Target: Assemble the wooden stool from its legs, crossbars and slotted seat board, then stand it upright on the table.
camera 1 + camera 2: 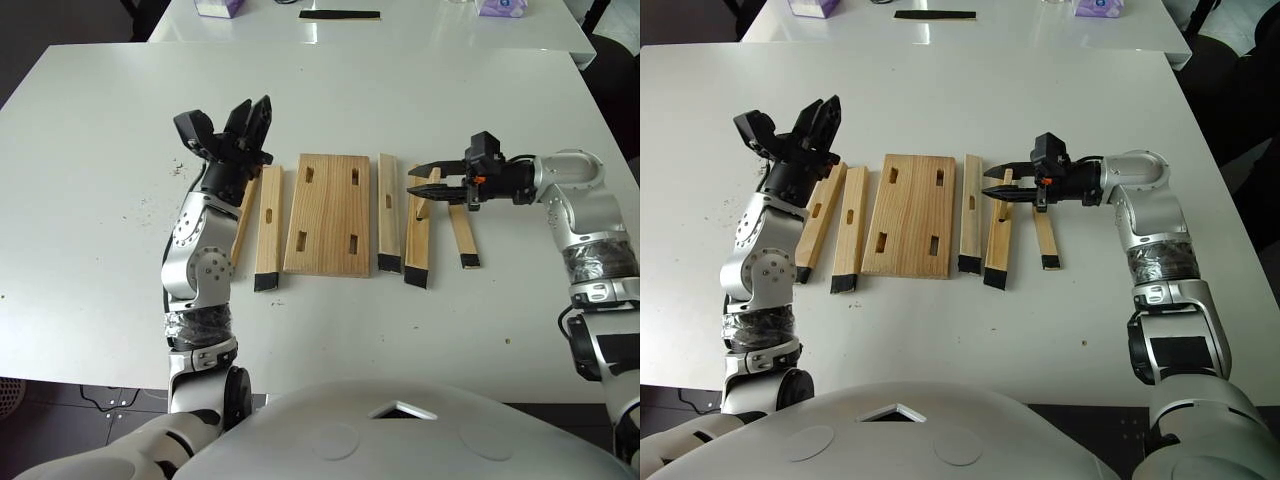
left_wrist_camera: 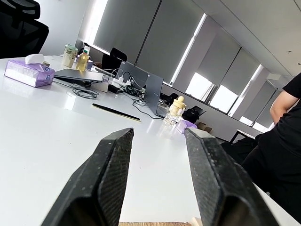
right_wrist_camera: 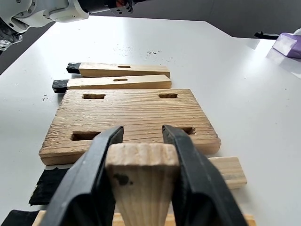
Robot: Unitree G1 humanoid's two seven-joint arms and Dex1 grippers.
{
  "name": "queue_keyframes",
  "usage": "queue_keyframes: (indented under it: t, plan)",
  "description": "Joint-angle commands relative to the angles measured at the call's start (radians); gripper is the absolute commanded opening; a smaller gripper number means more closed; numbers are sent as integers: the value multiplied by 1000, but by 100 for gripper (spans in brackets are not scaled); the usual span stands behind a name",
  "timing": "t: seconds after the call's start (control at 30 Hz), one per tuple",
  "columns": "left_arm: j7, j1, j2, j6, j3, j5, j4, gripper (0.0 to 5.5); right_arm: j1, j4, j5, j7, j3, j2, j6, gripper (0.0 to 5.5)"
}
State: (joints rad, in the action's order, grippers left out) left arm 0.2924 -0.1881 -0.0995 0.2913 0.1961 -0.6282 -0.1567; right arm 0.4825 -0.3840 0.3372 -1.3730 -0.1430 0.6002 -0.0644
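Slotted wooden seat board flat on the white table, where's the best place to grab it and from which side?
The flat slotted wooden seat board looks too wide to span from above, and wooden legs lie close along both long sides. Its short near edge is free, so probably pinch that edge across the thickness, coming low from the robot's side.

Stool parts in a row on the white table (image 1: 100,200).
The seat board (image 1: 327,214) lies flat between leg pieces (image 1: 268,232). The right gripper (image 1: 422,183) clamps one wooden piece (image 1: 423,210), and the left gripper (image 1: 255,104) hangs spread.
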Motion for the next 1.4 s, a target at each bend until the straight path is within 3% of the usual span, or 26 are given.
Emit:
queue_keyframes:
  t: [0.03, 0.1, 0.13, 0.4, 0.63, 0.83, 1.03, 1.4]
  plan:
    - [12, -25, -1, -2, -5, 7, 17, 203, -60, -77, -78, 48, -33, -5, -18, 130]
    - [7, -19, 1, -10, 1, 9, 13, 203, -12, -115, -72, 54, -26, -24, -10, 130]
    - [7, -19, 2, -12, 4, 8, 13, 203, 8, -119, -56, 54, -15, -30, -15, 166]
    - [2, -9, 7, -36, 29, 6, 19, 203, 49, 13, -50, 172, 58, -37, -73, 297]
    - [13, -5, 12, -54, 47, -2, 27, 203, -65, 314, 36, 215, 131, 41, -234, 297]
    - [3, -21, 18, -72, 53, 7, 33, 203, 38, 479, 129, 411, 152, -95, -375, 297]
    - [13, -54, 25, -78, 35, 15, 73, 203, 47, 402, -16, 595, 43, -209, -343, 297]
    - [11, -23, 29, -88, 39, 12, 74, 203, 87, 437, 68, 590, 134, -193, -405, 297]
